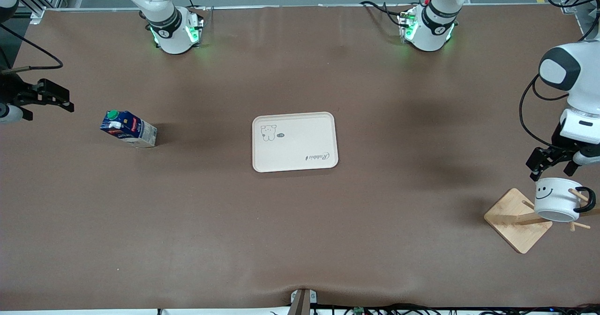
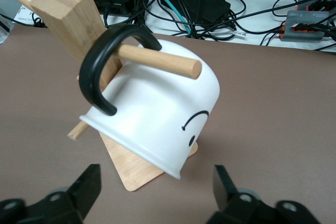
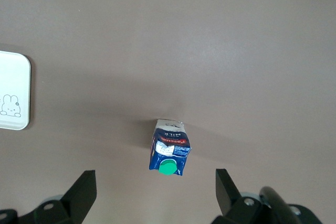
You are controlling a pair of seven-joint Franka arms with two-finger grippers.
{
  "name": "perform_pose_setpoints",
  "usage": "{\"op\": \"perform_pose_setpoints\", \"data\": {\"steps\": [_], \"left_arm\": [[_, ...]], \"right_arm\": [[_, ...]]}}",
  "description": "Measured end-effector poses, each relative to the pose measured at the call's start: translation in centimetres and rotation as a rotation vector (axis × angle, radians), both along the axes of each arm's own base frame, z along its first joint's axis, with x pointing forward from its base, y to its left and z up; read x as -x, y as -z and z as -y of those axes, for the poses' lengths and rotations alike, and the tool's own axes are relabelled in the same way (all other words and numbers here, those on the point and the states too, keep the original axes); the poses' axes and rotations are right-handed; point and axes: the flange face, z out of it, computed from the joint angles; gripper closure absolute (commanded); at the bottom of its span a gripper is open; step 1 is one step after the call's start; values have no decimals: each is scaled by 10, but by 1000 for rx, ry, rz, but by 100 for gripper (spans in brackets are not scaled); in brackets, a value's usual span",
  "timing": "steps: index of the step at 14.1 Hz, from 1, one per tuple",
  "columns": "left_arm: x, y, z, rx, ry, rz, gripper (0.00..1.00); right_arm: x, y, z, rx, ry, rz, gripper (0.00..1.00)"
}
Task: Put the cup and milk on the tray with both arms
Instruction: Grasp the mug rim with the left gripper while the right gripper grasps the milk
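Observation:
The white cup [image 1: 555, 198] with a smiley face hangs tilted by its black handle on a peg of a wooden rack [image 1: 514, 225] at the left arm's end of the table. My left gripper [image 1: 552, 168] hovers open just over the cup, not touching it. In the left wrist view the cup [image 2: 157, 114] lies ahead of the spread left gripper [image 2: 156, 192]. The blue milk [image 1: 128, 128] carton stands at the right arm's end. My right gripper [image 1: 47, 106] hangs open beside it, apart from it. The right wrist view shows the milk [image 3: 169, 153] below the right gripper [image 3: 156, 192]. The cream tray [image 1: 300, 139] lies mid-table.
The rack's square wooden base [image 2: 134, 169] and its pegs [image 2: 157, 59] surround the cup. Cables and boxes [image 2: 199, 3] lie past the table edge by the rack. A corner of the tray [image 3: 13, 98] shows in the right wrist view. Brown table stretches between carton, tray and rack.

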Motion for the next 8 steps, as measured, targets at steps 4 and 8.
{"op": "perform_pose_setpoints", "data": {"steps": [4, 8], "left_arm": [[-4, 0, 1, -4, 10, 7, 73], [-6, -3, 6, -19, 41, 11, 100]], "right_arm": [[-1, -6, 0, 1, 0, 12, 0], [-8, 11, 1, -2, 0, -21, 0]]}}
